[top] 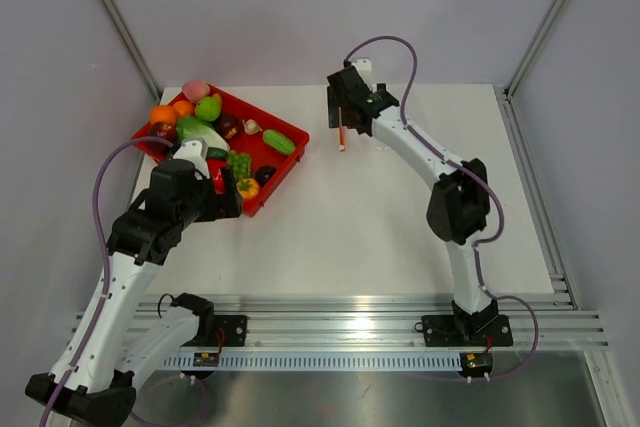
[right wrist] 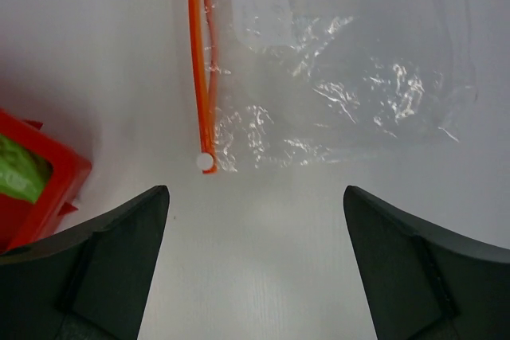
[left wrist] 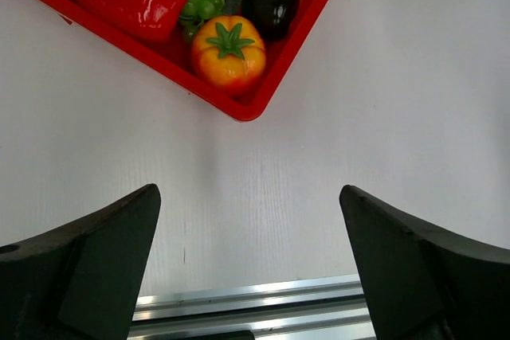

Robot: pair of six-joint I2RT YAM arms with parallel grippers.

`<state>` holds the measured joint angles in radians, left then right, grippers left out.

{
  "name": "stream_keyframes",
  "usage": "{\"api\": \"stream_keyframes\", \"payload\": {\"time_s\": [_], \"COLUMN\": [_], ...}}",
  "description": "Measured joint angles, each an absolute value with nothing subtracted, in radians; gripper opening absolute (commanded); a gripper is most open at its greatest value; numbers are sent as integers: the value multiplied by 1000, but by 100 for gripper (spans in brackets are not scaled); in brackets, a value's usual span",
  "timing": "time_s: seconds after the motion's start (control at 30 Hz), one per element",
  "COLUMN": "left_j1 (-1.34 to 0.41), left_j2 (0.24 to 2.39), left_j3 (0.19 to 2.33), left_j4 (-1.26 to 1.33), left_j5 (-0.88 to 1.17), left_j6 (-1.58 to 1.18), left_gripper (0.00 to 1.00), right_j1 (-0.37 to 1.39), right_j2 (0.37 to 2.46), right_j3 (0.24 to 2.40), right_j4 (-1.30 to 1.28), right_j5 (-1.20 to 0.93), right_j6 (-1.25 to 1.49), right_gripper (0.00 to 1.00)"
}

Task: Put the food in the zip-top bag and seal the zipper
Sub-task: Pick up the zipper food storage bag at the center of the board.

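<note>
Food (top: 203, 132) lay in the red tray (top: 283, 172) at the table's far-left corner: light, hard, glossy, probably slippery, best pinched across a narrow side. Left gripper (left wrist: 247, 197) gaped by the tray's near corner. Right gripper (right wrist: 255, 193), equally wide, hung above the limp zip-top bag (right wrist: 343, 77) near the far edge's middle; its zipper (right wrist: 199, 61) ran near-to-far, mouth leftward.

You'll find a red tray (top: 272, 118) sitting askew in the upper left of the frame, on the white table (top: 400, 237). A silver aluminium rail (top: 380, 309) runs along the table's lower edge, left to right.
</note>
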<state>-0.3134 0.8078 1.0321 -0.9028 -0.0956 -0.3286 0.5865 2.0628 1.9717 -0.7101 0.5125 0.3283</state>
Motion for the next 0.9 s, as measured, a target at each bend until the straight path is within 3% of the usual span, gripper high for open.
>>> {"api": "stream_keyframes", "payload": {"time_s": [0.17,0.3,0.47,0.83,0.9], "left_j1": [-313,-313,-313,-313,-313], "left_j2": [804,801,794,797,802], "left_j3": [1032,1032,1032,1021,1020], "left_j4": [-936,-952,-952,-949,-950], "left_j5": [-86,-70,-52,-30,-29], "left_j6": [-339,-349,-358,-366,-367], "left_gripper": [99,99,99,99,99], "right_j1": [584,576,556,545,545], "right_j2": [2377,2560,2632,2685,2701], "right_j3": [2333,2541,2568,2600,2605], "right_j4": [-764,-802,-804,-720,-703], "right_j5": [500,480,482,485,485], "right_j6": [258,230,192,108,99], "right_gripper": [95,86,80,80,74]}}
